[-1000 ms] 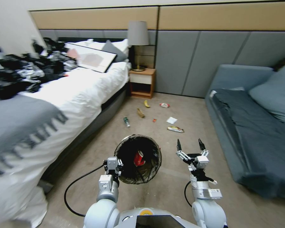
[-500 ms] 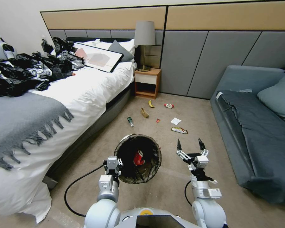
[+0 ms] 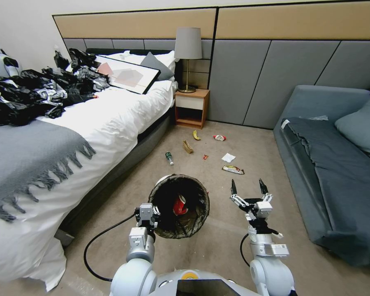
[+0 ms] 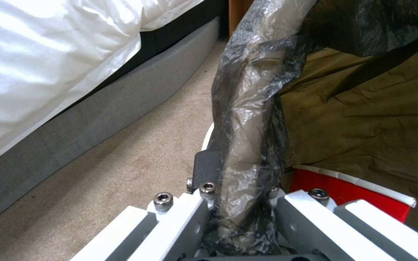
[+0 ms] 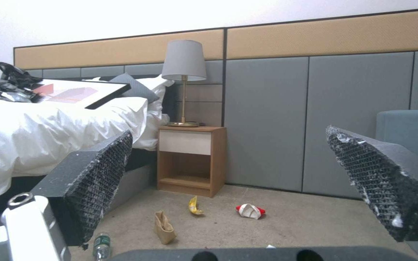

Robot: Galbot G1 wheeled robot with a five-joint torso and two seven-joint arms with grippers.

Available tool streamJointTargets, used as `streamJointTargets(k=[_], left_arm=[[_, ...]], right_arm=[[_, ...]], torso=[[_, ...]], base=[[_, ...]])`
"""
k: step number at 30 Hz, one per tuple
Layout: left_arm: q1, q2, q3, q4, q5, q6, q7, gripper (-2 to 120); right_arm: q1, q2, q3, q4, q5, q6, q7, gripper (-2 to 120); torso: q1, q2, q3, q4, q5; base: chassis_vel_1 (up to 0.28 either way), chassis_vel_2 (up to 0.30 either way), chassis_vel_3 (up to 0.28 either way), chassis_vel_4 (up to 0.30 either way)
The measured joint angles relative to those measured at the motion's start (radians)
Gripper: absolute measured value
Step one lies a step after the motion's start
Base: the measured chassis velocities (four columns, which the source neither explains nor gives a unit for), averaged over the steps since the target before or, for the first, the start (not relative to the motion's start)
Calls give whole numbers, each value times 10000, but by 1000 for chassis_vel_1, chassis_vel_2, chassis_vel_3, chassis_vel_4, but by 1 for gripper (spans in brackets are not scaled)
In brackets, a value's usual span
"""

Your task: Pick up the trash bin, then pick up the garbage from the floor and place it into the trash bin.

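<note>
A: White plastic trash bin (image 3: 179,211) with dark liner, rim clamped by the left end effector (image 3: 147,213); wrist view shows its fingers (image 4: 205,170) pinched on the bagged rim. Bin is off the floor, tilted, mouth toward the camera, one red-and-white paper cup (image 3: 180,205) already inside.

B: Right side?

A: Right end effector (image 3: 246,190) spread wide, holding nothing, just beside the bin and above bare carpet. Garbage lies ahead of it.

B: Count?

A: Seven pieces on the floor: snack wrapper (image 3: 233,169) nearest ahead of the right end effector, white tissue (image 3: 228,157) just beyond, small red scrap (image 3: 205,156), green bottle (image 3: 168,158) ahead of the bin, brown paper bag (image 3: 188,146), banana peel (image 3: 196,135), red-and-white wrapper (image 3: 219,137) farthest.

B: Advice?

A: Probably close in on the snack wrapper first; it's flat, so come down steep and pinch an edge. Keep the bin's mouth turned up so nothing spills.
</note>
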Motion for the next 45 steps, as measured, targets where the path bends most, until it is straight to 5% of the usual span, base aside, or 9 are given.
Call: streamJointTargets(k=[16,45], left_arm=[[11,54,22,-12,96,0,23,0],[4,34,14,13,162,-42,39,0]], right_arm=[[-31,0,33,24,-3,-84,220,100],[10,0,88,-21,52,20,171,100]], torso=[[-1,0,0,-1,0],[-1,-1,0,1,6]], base=[[-60,53,44,-53],[-244,244,252,-250]])
